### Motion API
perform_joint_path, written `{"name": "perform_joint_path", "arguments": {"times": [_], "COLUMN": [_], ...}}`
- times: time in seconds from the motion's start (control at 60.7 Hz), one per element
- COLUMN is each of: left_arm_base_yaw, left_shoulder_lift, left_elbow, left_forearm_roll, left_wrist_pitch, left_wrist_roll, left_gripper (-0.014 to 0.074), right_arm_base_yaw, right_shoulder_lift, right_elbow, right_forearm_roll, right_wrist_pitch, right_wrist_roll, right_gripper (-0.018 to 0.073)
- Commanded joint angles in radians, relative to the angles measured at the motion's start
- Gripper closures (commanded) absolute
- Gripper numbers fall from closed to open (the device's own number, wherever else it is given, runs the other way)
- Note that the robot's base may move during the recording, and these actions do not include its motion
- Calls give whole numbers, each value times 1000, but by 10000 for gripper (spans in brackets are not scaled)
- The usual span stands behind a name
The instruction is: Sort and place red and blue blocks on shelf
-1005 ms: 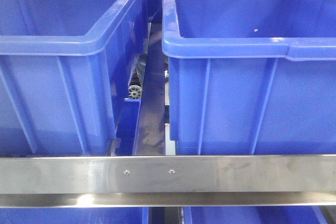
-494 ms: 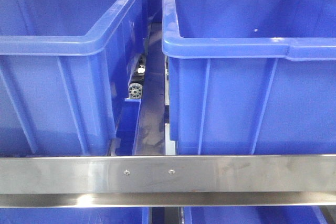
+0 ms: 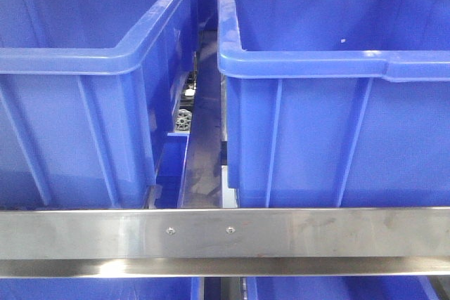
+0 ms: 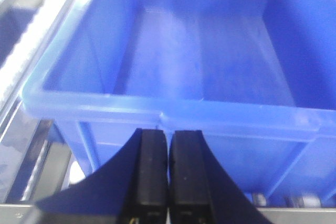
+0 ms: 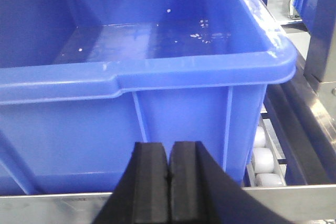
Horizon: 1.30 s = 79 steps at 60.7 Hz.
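Both the left gripper (image 4: 168, 169) and right gripper (image 5: 169, 182) had their fingers pressed together on nothing, each poised before a blue tub (image 3: 337, 68) on the shelf (image 3: 225, 233), probably because neither block was in view.

I see the shelf (image 3: 225, 233), brushed steel crossbar running level across my front view, two big blue tubs (image 3: 91, 61) side by side on it, narrow gap between, white rollers (image 5: 261, 157) beside the right tub, no blocks in sight
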State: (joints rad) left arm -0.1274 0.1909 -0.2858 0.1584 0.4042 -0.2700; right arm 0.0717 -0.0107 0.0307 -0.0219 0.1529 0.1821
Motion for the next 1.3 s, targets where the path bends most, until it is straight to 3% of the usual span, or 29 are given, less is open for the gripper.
{"name": "perform_joint_path", "arguments": {"times": [0.0,0.428,1.285], "left_arm_base_yaw": [6,6,6], "left_shoulder_lift": [-47,-219,-217], "left_elbow": [38,339,338], "left_forearm_roll": [-22,-84,-77], "left_wrist_pitch": [-137,-394,-380], "left_wrist_roll": [-7,-7,-7], "left_gripper": [470,470,470], "right_arm_base_yaw": [-1,-1,-1], "right_shoulder_lift": [-20,-20,-20], "right_elbow": [-20,-20,-20], "right_forearm_roll": [-10,-10,-10], "right_wrist_pitch": [-89,-89,-89], "right_wrist_roll": [-7,-7,-7], "right_gripper": [512,512,512]}}
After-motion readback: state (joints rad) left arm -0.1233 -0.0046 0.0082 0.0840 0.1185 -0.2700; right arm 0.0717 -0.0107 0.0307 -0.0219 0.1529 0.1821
